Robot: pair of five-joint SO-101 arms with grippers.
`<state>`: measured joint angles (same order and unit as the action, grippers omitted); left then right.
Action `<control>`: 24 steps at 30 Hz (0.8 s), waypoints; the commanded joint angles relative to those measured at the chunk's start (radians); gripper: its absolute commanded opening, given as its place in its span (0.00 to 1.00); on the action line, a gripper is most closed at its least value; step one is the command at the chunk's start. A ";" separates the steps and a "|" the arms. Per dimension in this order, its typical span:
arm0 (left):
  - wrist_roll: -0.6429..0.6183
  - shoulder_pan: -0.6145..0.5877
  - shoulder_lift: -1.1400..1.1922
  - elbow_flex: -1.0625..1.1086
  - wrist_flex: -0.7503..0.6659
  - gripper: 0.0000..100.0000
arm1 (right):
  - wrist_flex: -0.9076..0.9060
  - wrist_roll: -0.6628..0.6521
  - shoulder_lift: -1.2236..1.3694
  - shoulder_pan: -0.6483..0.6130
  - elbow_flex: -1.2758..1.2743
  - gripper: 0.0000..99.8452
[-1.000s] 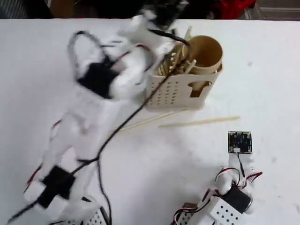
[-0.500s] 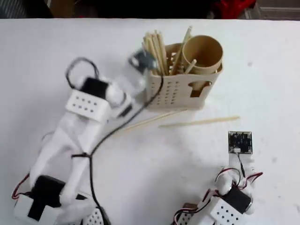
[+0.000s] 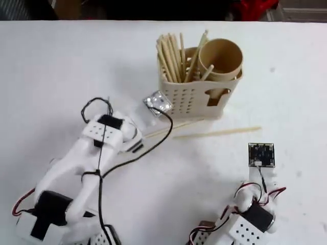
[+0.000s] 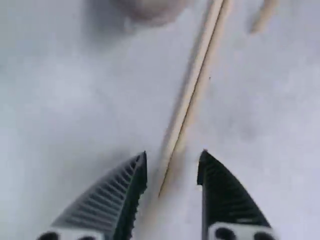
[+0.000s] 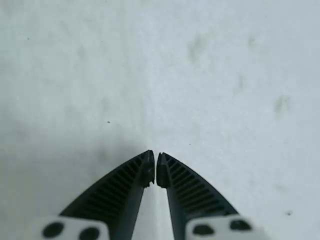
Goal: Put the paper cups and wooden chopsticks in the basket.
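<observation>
Now the left gripper [image 4: 171, 165], jaws open over a chopstick [image 4: 192, 95] end, should lower and close on it for the basket [image 3: 194, 99]; right gripper [image 5: 154, 167] is closed.

The white tabletop [image 3: 51, 61] carries a perforated basket [image 3: 191, 99]; just beside it lie three wooden chopsticks [image 3: 217, 133].
</observation>
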<state>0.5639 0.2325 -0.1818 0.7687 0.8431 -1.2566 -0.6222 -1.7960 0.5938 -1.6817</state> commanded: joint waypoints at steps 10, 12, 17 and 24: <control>0.041 -0.018 0.288 -0.215 0.083 0.18 | 0.010 0.000 -0.001 0.008 -0.009 0.02; 0.043 -0.015 0.288 -0.215 0.091 0.18 | 0.010 0.000 -0.001 0.008 -0.009 0.02; 0.107 -0.015 0.288 -0.213 0.144 0.12 | 0.010 0.000 -0.001 0.008 -0.009 0.02; 0.190 -0.022 0.286 -0.186 0.245 0.03 | 0.010 0.000 -0.001 0.008 -0.009 0.02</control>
<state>0.7204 0.2279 0.1051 0.5815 1.0457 -1.2566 -0.6222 -1.7960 0.5938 -1.6817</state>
